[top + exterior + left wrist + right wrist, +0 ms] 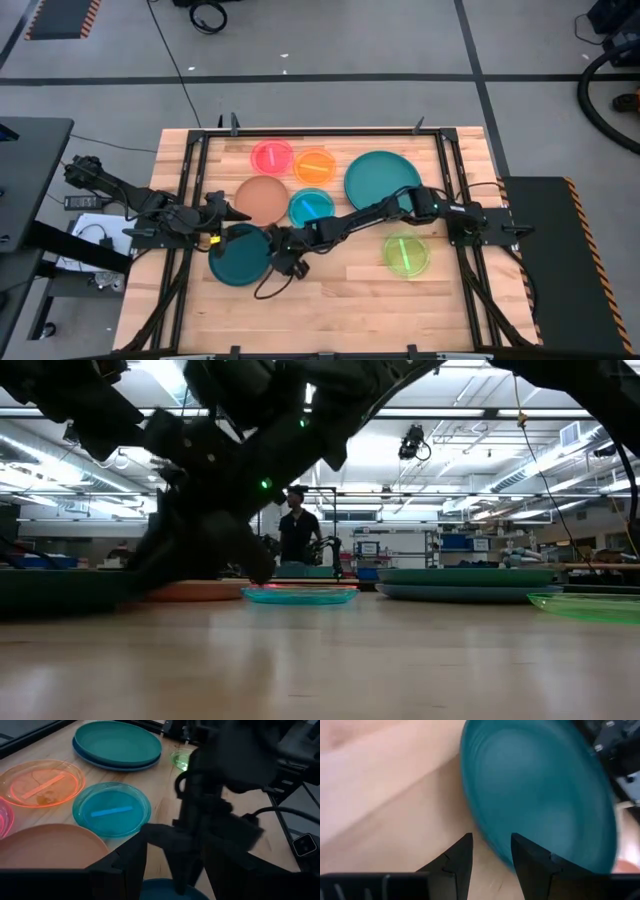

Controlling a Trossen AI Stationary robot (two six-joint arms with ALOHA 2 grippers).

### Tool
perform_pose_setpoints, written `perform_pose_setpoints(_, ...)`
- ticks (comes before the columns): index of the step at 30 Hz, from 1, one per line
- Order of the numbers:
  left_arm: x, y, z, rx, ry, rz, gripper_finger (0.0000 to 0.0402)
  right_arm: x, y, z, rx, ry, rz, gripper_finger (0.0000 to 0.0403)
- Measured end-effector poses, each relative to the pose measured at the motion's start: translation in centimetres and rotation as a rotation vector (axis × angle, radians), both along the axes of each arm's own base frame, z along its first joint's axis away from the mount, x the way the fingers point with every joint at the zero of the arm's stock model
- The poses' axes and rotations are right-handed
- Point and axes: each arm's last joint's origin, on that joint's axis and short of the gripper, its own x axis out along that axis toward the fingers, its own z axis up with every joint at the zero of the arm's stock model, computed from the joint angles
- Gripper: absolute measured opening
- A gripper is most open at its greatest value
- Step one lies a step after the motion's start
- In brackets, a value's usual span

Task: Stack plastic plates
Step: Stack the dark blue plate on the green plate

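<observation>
Nearest the front edge of the table [330,310], the dark teal plate [241,254] is lying flat on the wood, left of centre. The right gripper [275,243] is reaching across from the right side and sitting at this plate's right rim. In the right wrist view its two fingers [457,857] are standing parted, with the rim of the dark teal plate [540,800] passing just beyond the gap; whether a finger is touching the rim is hard to judge through the blur. Nothing is being held between them.

The left gripper [238,213] is hovering just behind the same plate, over the near edge of the tan plate [262,199]. Its fingers are showing apart in the left wrist view, with nothing between them, and the right arm is filling the space directly ahead.

The lime plate [407,254] is lying alone on the right, well apart from both grippers.

Mid-table, the cyan plate [311,206] is sitting just beside the tan plate and close to the right arm's forearm.

Farther back, the large teal plate [382,178] is resting on a blue plate [85,751], whose edge is showing beneath it in the left wrist view. At the far edge, the pink plate [271,156] and orange plate [314,165] are lying side by side, nearly touching.

In the low view a person [297,528] is standing in the room beyond.
</observation>
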Motion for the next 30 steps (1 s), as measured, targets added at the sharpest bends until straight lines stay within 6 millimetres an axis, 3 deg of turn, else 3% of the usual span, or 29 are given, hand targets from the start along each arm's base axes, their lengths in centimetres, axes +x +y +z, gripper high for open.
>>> perform_pose_setpoints(10, 0.0, 0.0, 0.1, -0.003, -0.007, 0.0, 0.0188, -0.5, -1.2, -1.1, -0.035, 0.032, 0.023, 0.0101)
perform_pose_setpoints(23, 0.0, 0.0, 0.0, -0.002, -0.002, -0.004, 0.0188, -0.7, 0.4, -1.0, -0.164, 0.021, 0.085, 0.0025)
perform_pose_setpoints(30, 0.1, 0.3, 0.0, 0.092, 0.011, -0.016, 0.0188, -1.2, 1.2, 0.2, -0.229, 0.025, 0.096, 0.002)
